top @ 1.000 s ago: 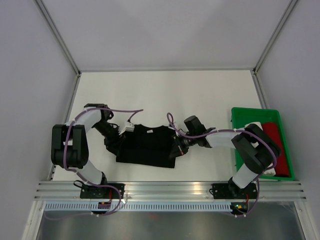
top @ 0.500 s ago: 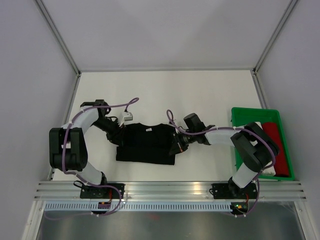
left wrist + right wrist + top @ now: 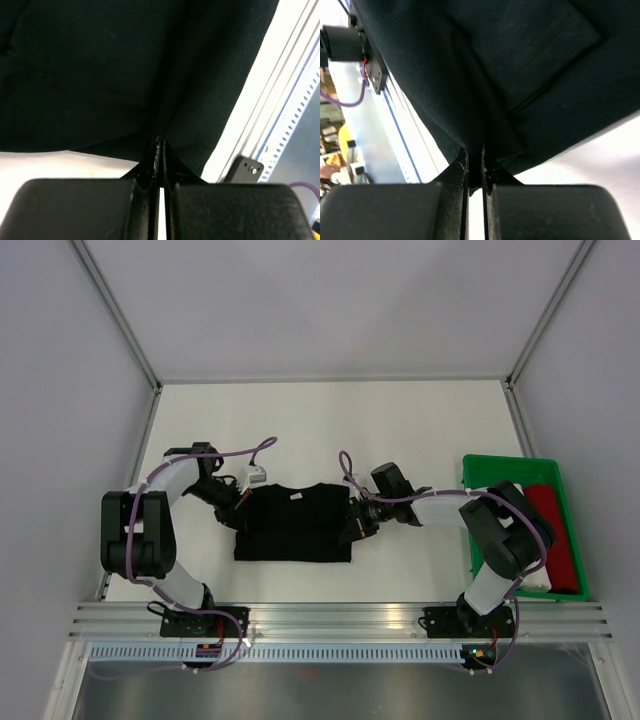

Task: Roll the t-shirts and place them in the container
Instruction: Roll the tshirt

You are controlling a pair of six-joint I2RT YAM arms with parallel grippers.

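Observation:
A black t-shirt [image 3: 295, 525] lies folded into a rectangle at the middle of the white table, its small white neck label at the far edge. My left gripper [image 3: 240, 512] is shut on the shirt's left edge; the left wrist view shows black cloth [image 3: 125, 75] pinched between the jaws [image 3: 161, 145]. My right gripper [image 3: 353, 523] is shut on the shirt's right edge; the right wrist view shows a fold of the cloth [image 3: 520, 75] clamped between the jaws [image 3: 476, 155].
A green bin [image 3: 480, 472] stands at the right edge, holding a red cloth roll [image 3: 555, 530] and a white roll [image 3: 540, 580]. An aluminium rail [image 3: 340, 615] runs along the near edge. White walls enclose the table.
Both grippers have moved slightly away from the near edge with the shirt's sides. The shirt has become a squarer, tidier rectangle.

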